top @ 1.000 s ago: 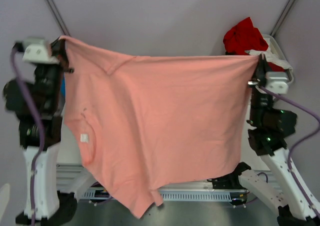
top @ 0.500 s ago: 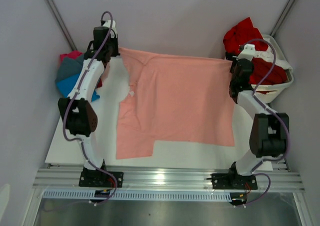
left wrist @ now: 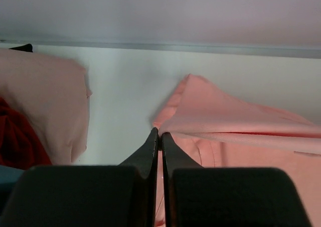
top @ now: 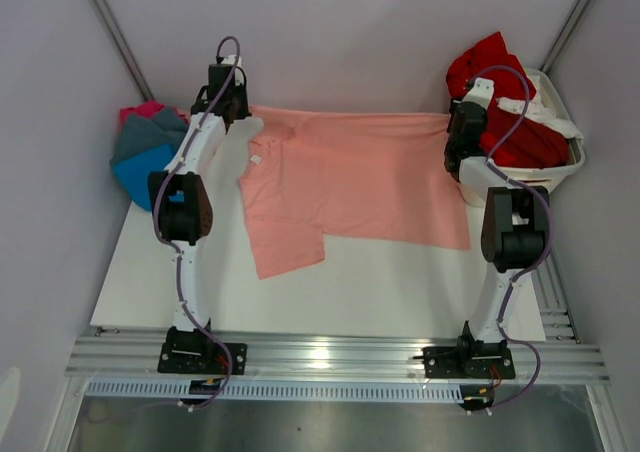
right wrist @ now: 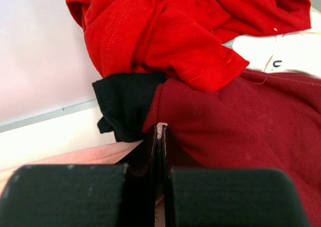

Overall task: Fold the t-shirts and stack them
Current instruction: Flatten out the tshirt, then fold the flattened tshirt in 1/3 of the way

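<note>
At the far half of the white table (top: 400,282) the salmon shirt (top: 370,177) is lying spread out, mostly flat; its far edge runs in a fairly straight line between the two arms, and the near-left part is a sleeve lying flat and sticking out toward the near side, so it's not a clean rectangle. To the right sits the white laundry basket (top: 575,167) heaped with red shirts (top: 490,72), touching or just beside the salmon shirt's right edge; off the left side there's a small stack (top: 150,147) of blue, grey and magenta ones.

The left gripper (top: 232,107) is well above the table at the far-left corner; from its wrist camera the jaws are pressed together right where a folded corner of salmon cloth meets the tips, so I'd call that pinched on the shirt. The right gripper (top: 462,132) is at the far-right corner, hard up against the basket; its wrist view shows the jaws closed with a thin sliver of pink cloth poking out between them, so also clamped on the shirt, with a bit of black cloth (right wrist: 125,106) just behind.

My read: this is the lay-it-flat step, folding not started yet. Next move probably means letting go of both corners without dragging the cloth, then sorting out that left sleeve before any fold; the right arm also needs to back away without snagging the red stuff.
</note>
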Controlling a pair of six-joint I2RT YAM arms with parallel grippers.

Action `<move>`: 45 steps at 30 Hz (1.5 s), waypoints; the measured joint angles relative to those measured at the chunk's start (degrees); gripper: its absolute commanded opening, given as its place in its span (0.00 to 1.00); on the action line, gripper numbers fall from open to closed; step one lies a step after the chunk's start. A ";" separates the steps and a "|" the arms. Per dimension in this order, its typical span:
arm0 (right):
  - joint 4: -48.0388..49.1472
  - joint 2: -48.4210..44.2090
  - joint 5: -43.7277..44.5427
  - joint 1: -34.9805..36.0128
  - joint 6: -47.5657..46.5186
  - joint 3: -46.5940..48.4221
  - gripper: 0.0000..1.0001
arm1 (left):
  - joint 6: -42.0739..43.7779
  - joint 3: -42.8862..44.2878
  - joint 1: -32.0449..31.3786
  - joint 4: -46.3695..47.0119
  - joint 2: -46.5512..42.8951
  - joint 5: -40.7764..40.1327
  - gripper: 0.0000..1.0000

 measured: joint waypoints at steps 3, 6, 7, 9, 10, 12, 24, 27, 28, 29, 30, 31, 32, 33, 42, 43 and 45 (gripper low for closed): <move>0.02 0.07 0.20 0.52 -1.92 0.15 0.00 | -0.46 0.46 0.15 0.87 0.00 1.25 0.00; 0.11 0.07 0.20 0.92 -3.98 0.15 0.00 | -0.96 -1.14 0.26 2.58 -0.52 2.54 0.01; 0.13 0.09 0.22 1.14 -4.70 0.15 0.00 | -1.07 -2.36 0.28 3.15 -0.96 2.82 0.00; 0.22 0.07 0.22 1.77 -6.29 0.13 0.00 | -1.40 -6.73 0.31 4.90 -2.71 3.52 0.00; 0.15 0.07 0.35 2.12 -7.26 0.11 0.00 | -1.44 -8.70 0.31 5.18 -3.52 3.85 0.01; -0.02 0.07 1.09 3.17 -9.33 0.04 0.00 | -1.40 -11.89 0.24 5.51 -4.85 4.07 0.00; -3.26 0.07 8.09 8.44 -16.31 -3.89 0.00 | -1.20 -21.29 -0.76 4.52 -10.40 3.85 0.00; -3.96 -0.15 10.03 8.35 -17.07 -4.76 0.00 | -1.20 -21.81 -0.76 4.24 -10.93 4.00 0.01; -4.04 -0.37 10.67 8.35 -17.20 -5.22 0.00 | -1.31 -22.29 -0.76 4.17 -11.23 3.96 0.00; -4.09 -0.61 11.08 8.35 -17.33 -5.64 0.00 | -1.36 -22.84 -0.76 4.07 -11.54 3.91 0.00; -4.04 -1.01 11.80 8.35 -17.62 -6.21 0.00 | -1.38 -23.78 -0.76 4.00 -12.11 3.80 0.00; -3.93 -1.53 12.46 8.35 -17.79 -6.86 0.00 | -1.38 -25.22 -0.76 3.98 -12.94 3.63 0.00; -3.91 -2.10 13.03 8.35 -18.05 -7.41 0.00 | -1.38 -26.29 -0.76 3.82 -13.64 3.45 0.01; -3.52 -2.75 13.55 8.39 -18.40 -8.09 0.00 | -1.49 -27.76 -0.76 3.87 -14.62 3.13 0.00; -3.08 -7.85 16.52 8.63 -19.52 -10.69 0.00 | -5.09 -37.68 -0.79 3.98 -23.04 1.55 0.01; -3.08 -8.11 16.83 8.81 -19.54 -10.91 0.00 | -5.66 -38.53 -0.79 3.93 -23.65 1.20 0.01; -3.17 -8.50 17.46 9.20 -19.52 -11.63 0.00 | -6.54 -39.47 -0.79 3.91 -24.17 0.74 0.01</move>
